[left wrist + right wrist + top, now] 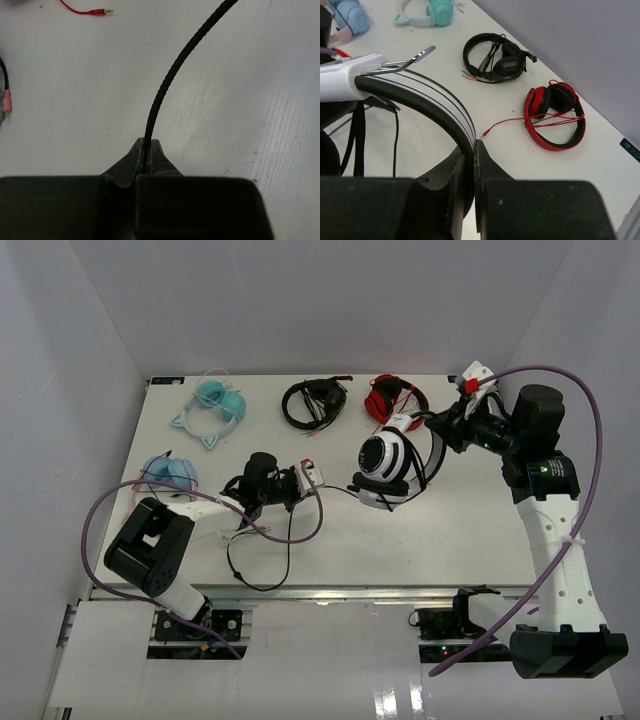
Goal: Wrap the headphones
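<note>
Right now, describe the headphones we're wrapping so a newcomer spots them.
Right of centre above the table, directly below the red-and-black pair in the top view. The headphones are the only white pair with black pads, headband pinched by the right pincer.

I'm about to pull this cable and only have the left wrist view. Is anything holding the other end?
Observer: Yes. The right gripper is shut on the headband of the headphones.
Operator: Where does my cable lead?
Observer: From the left gripper the cable runs right toward the headphones' lower cup.
Operator: Anything close by?
Observer: A red-and-black pair lies just behind the headphones, farther from the arms.
</note>
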### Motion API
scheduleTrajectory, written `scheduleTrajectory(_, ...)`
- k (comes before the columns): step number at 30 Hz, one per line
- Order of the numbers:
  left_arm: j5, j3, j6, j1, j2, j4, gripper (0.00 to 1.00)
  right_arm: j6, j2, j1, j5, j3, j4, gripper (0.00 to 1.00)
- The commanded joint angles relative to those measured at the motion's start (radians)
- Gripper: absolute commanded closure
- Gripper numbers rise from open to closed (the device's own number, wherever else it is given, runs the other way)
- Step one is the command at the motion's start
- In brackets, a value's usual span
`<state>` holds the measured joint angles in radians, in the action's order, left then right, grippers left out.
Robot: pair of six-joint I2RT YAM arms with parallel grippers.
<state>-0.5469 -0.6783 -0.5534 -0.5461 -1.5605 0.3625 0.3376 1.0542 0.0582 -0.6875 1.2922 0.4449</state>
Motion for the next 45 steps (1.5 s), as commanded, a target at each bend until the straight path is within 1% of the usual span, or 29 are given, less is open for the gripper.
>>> scheduleTrajectory(1,-0.022,-0.065,-0.027,0.054,0.044,-0.093,1.00,0.260,-0.031,-0.006,-0.067,0.026,0.134,0.92)
scheduleTrajectory(4,0.023,-0.125,-0.014,0.073,0.027,-0.155,1.00,0.442,-0.070,-0.006,-0.067,0.001,0.215,0.92)
scheduleTrajectory(6,0.089,-0.214,-0.002,0.075,-0.009,-0.239,1.00,0.568,-0.100,-0.005,-0.064,-0.034,0.265,0.92)
scheduleTrajectory(8,0.126,-0.312,0.023,0.076,-0.035,-0.324,1.00,0.645,-0.130,-0.004,-0.021,-0.084,0.282,0.92)
scheduleTrajectory(10,0.142,-0.386,0.049,0.078,-0.044,-0.392,1.00,0.720,-0.153,-0.002,0.039,-0.138,0.262,0.92)
scheduleTrajectory(15,0.121,-0.587,0.183,0.078,-0.028,-0.548,1.00,0.794,-0.194,0.014,0.227,-0.297,0.149,0.92)
scheduleTrajectory(17,0.067,-0.665,0.250,0.078,-0.016,-0.598,1.00,0.798,-0.195,0.026,0.293,-0.346,0.085,0.92)
scheduleTrajectory(21,-0.040,-0.738,0.378,0.078,0.045,-0.655,1.00,0.778,-0.170,0.057,0.415,-0.406,-0.035,0.92)
scheduleTrajectory(23,-0.103,-0.739,0.433,0.077,0.081,-0.656,1.00,0.735,-0.149,0.071,0.474,-0.416,-0.091,0.92)
scheduleTrajectory(26,-0.188,-0.728,0.550,0.073,0.121,-0.639,1.00,0.615,-0.091,0.086,0.549,-0.408,-0.183,0.92)
scheduleTrajectory(27,-0.232,-0.713,0.634,0.066,0.137,-0.627,1.00,0.588,-0.077,0.099,0.598,-0.403,-0.205,0.92)
scheduleTrajectory(29,-0.269,-0.691,0.756,0.045,0.154,-0.569,1.00,0.522,-0.038,0.130,0.676,-0.401,-0.269,0.92)
scheduleTrajectory(31,-0.321,-0.656,0.846,0.023,0.164,-0.474,1.00,0.464,0.000,0.166,0.781,-0.420,-0.342,0.92)
scheduleTrajectory(34,-0.339,-0.635,1.016,-0.058,0.145,-0.330,1.00,0.299,0.084,0.237,0.971,-0.398,-0.472,0.92)
scheduleTrajectory(37,-0.308,-0.657,1.111,-0.158,0.086,-0.268,1.00,0.076,0.198,0.255,1.075,-0.272,-0.452,0.92)
scheduleTrajectory(38,-0.308,-0.658,1.127,-0.185,0.068,-0.255,1.00,0.014,0.227,0.255,1.080,-0.271,-0.436,0.92)
scheduleTrajectory(39,-0.277,-0.671,1.143,-0.227,0.053,-0.229,1.00,-0.096,0.272,0.256,1.080,-0.196,-0.376,0.92)
scheduleTrajectory(41,-0.205,-0.678,1.172,-0.267,0.018,-0.197,1.00,-0.200,0.309,0.255,1.062,-0.097,-0.338,0.92)
scheduleTrajectory(44,-0.131,-0.683,1.161,-0.299,-0.021,-0.171,1.00,-0.373,0.362,0.255,0.945,-0.015,-0.258,0.92)
scheduleTrajectory(45,-0.107,-0.689,1.135,-0.309,-0.050,-0.179,1.00,-0.418,0.372,0.256,0.895,0.023,-0.234,0.92)
